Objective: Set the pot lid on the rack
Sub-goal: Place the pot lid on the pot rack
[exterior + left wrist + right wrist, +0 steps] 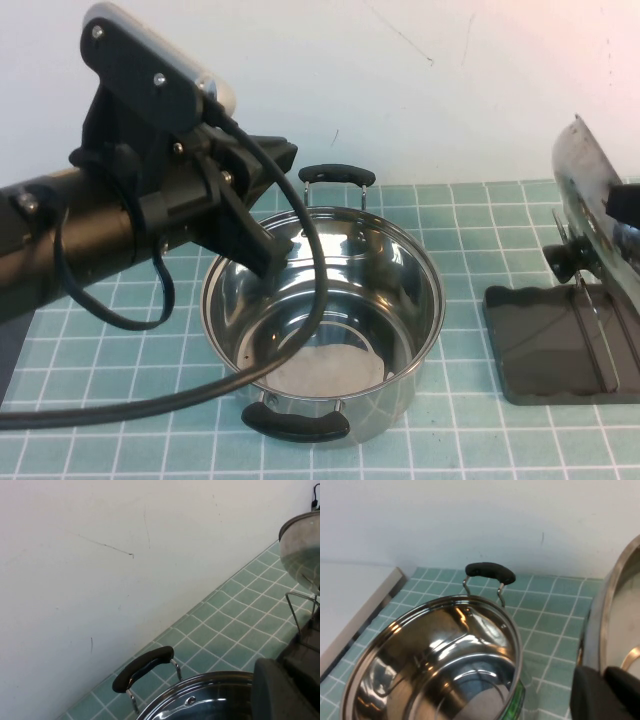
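The pot lid point(585, 195) stands on edge at the far right, its black knob point(560, 262) facing left, over the dark grey rack point(545, 350) with thin wire dividers point(592, 330). My right gripper point(628, 215) is at the right edge behind the lid. In the right wrist view its fingers point(602, 692) are shut on the lid's rim point(615, 610). My left gripper point(265, 255) hangs shut and empty over the far left rim of the steel pot point(400, 300). The left wrist view shows it point(295, 690) beside the pot rim point(200, 695), with the lid point(300, 550) farther off.
The deep pot with two black handles point(337, 175) stands mid-table on green tiles. The left arm's black cable point(150, 320) loops in front of the pot. A white wall point(400, 80) closes the back. A pale grey ledge point(355, 595) lies past the tiles.
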Tool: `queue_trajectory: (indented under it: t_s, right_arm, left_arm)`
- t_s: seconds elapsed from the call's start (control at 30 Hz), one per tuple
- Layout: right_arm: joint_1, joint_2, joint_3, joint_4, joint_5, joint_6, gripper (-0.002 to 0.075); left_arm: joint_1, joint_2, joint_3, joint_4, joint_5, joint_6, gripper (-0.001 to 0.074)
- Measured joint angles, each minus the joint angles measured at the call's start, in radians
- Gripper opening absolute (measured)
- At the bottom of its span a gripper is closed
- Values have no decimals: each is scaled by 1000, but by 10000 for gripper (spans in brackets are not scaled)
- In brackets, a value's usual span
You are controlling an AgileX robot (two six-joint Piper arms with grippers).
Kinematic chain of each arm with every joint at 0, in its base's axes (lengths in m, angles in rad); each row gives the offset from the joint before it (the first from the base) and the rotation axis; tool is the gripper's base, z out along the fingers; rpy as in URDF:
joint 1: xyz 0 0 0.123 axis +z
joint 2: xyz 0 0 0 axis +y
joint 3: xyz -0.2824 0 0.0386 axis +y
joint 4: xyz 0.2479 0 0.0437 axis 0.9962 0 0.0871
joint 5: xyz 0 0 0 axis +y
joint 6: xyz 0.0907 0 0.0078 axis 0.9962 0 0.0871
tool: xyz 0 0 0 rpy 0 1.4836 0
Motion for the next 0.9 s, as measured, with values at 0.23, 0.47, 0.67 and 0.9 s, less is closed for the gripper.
queue_trajectory:
  t_s: [0.23, 0.47, 0.67, 0.9]
  right_arm:
    - [0, 32, 6, 23, -39, -32, 24]
    - [0, 40, 6, 25, -34, -32, 42]
    - [0, 42, 6, -15, -29, -36, 170]
    - [-4, 38, 6, -17, -38, -36, 209]
  left_arm:
    - [0, 0, 5, 0, 0, 0, 0]
    - [0, 0, 5, 0, 0, -1, -1]
    - [0, 0, 7, 0, 0, -1, -1]
    - [0, 0, 12, 4, 14, -1, -2]
